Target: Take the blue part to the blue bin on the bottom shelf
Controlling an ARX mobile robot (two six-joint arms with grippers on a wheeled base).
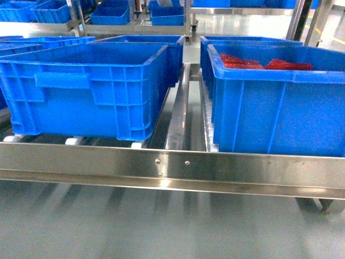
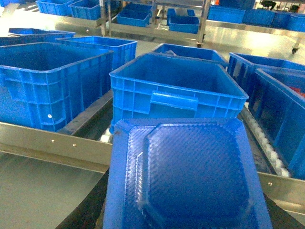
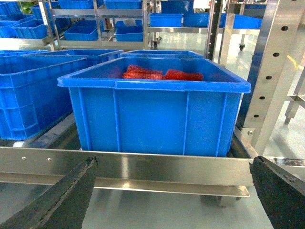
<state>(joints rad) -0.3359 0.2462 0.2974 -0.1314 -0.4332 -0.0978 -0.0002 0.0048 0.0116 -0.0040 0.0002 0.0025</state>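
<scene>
The blue part (image 2: 190,171), a flat moulded tray with an eight-sided raised centre, fills the lower middle of the left wrist view. My left gripper (image 2: 186,217) is shut on it, with dark fingers (image 2: 88,207) showing beside its edges. It hangs just before the front lip (image 2: 47,140) of the bottom shelf (image 1: 172,167), facing an empty blue bin (image 2: 176,90) (image 1: 86,86). My right gripper (image 3: 169,200) is open with nothing between its fingers, in front of the lip (image 3: 167,167). Neither gripper shows in the head view.
A second blue bin (image 1: 275,102) (image 3: 152,109) holding red parts (image 3: 162,75) stands on the shelf's right side, past the centre rail (image 1: 178,113). More blue bins (image 2: 52,81) stand left and behind. A perforated steel upright (image 3: 271,71) rises at the right.
</scene>
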